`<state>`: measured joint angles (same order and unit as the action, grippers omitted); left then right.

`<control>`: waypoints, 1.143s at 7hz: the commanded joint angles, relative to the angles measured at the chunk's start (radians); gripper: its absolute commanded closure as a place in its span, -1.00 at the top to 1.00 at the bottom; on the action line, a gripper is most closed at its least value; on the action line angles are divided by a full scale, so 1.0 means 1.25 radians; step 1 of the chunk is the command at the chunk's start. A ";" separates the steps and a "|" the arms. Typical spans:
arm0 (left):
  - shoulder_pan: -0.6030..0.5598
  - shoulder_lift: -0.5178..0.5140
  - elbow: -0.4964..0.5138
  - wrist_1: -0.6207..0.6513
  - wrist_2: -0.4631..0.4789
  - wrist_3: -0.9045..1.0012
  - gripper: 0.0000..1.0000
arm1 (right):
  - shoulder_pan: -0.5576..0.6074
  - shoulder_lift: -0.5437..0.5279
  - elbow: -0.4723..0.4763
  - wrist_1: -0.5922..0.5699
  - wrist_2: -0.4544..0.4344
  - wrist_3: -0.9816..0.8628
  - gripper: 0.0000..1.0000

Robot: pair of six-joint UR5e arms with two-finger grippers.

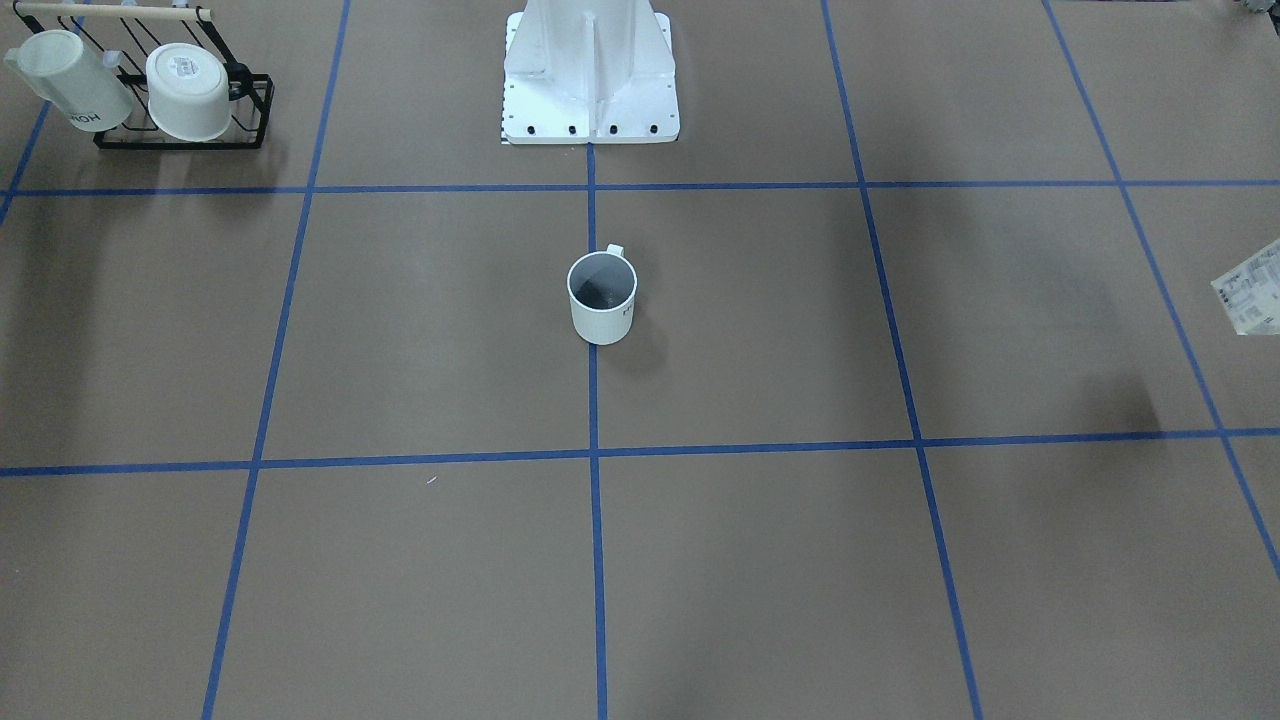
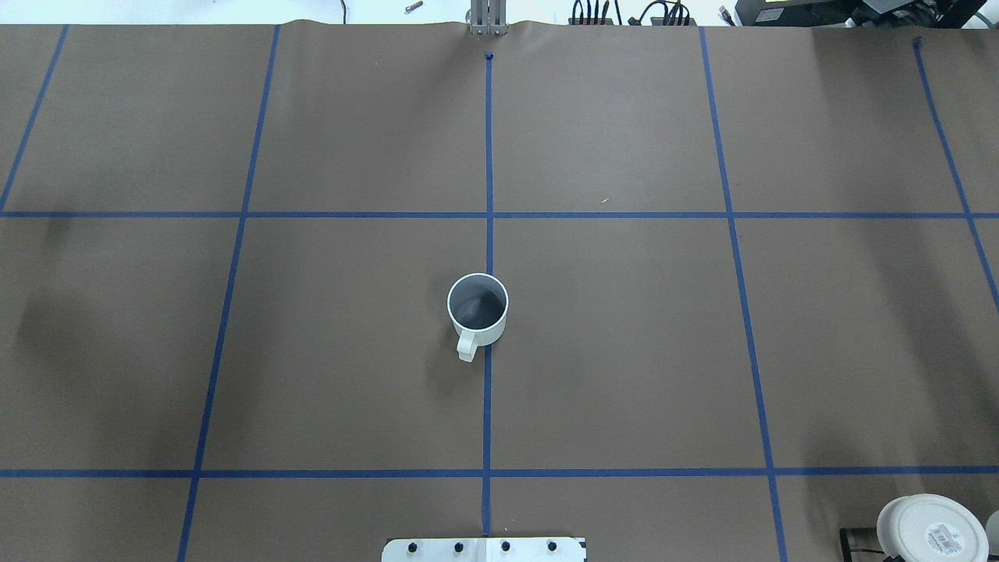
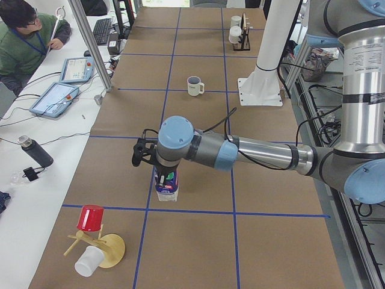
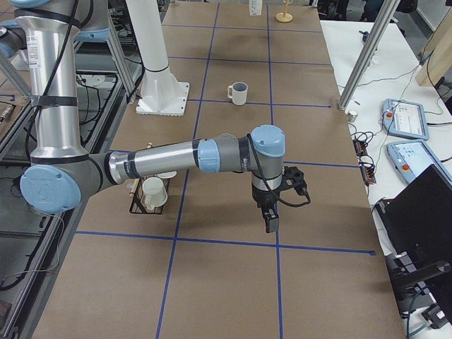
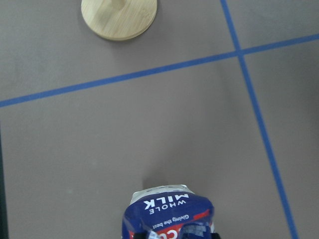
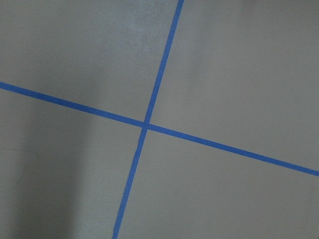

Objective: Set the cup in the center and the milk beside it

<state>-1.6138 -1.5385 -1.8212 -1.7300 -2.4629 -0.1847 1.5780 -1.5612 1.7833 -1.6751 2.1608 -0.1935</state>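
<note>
The cup [image 1: 602, 298] is a white mug with a grey inside. It stands upright on the blue tape line that splits the center [image 2: 609, 343], handle toward the robot's base; it also shows in the overhead view [image 2: 478, 308]. The milk [image 3: 166, 185] is a blue and white carton that is held up off the table, far toward the table's left end, and its "WHOLE MILK" text shows in the left wrist view [image 5: 172, 214]. My left gripper [image 3: 164, 178] is over the carton's top and shut on it. My right gripper [image 4: 270, 220] hangs over bare table; I cannot tell whether it is open.
A black rack [image 1: 180, 95] with a lettered mug and a handleless cup stands near the right arm. A wooden stand [image 3: 99, 247] with a red cup is beyond the milk; its round base [image 5: 118, 17] shows in the left wrist view. An operator [image 3: 24, 36] sits beside the table.
</note>
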 commanded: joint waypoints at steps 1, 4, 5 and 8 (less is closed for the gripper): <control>0.134 -0.132 -0.028 0.002 0.030 -0.247 -0.86 | 0.000 -0.005 -0.001 0.000 0.000 0.000 1.00; 0.338 -0.257 -0.088 0.024 0.125 -0.552 -0.86 | 0.000 -0.014 0.001 0.000 0.000 0.003 1.00; 0.420 -0.323 -0.111 0.086 0.182 -0.648 -0.86 | 0.000 -0.015 0.001 0.000 0.000 0.004 1.00; 0.686 -0.477 -0.135 0.229 0.376 -0.818 -0.86 | 0.000 -0.021 0.001 0.000 0.000 0.003 1.00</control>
<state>-0.8915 -2.0724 -1.9909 -1.4830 -2.0927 -1.1322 1.5784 -1.5864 1.7840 -1.6751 2.1625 -0.1898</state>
